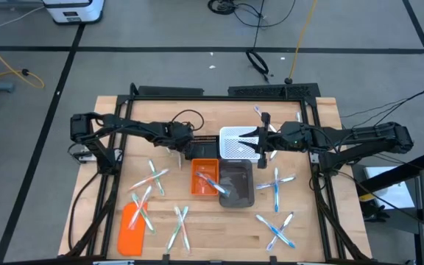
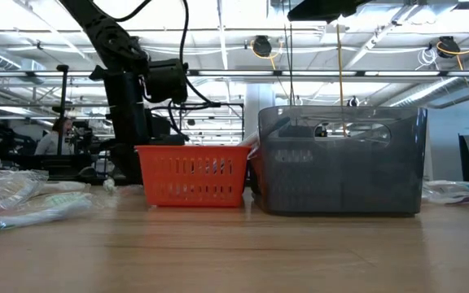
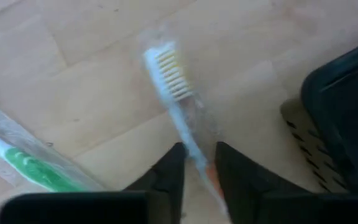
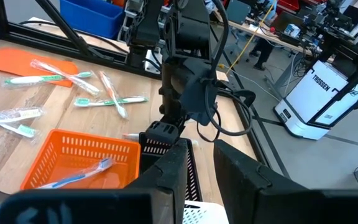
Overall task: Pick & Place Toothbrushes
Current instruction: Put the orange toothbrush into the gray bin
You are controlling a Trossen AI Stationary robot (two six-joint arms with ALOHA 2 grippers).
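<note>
Where the left hand (image 3: pixel 197 163) pinches it, the wrapped toothbrush (image 3: pixel 174 93) shows an orange-red handle.

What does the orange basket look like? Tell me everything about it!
The orange basket is a small rectangular bin that looks like plastic, with slotted walls and an open top. It stands upright on the wooden table, side by side with the dark grey bin; whether they touch, I cannot tell. A toothbrush with a blue handle lies slanted inside it. The left gripper is close behind it, fingers around another toothbrush.
</note>
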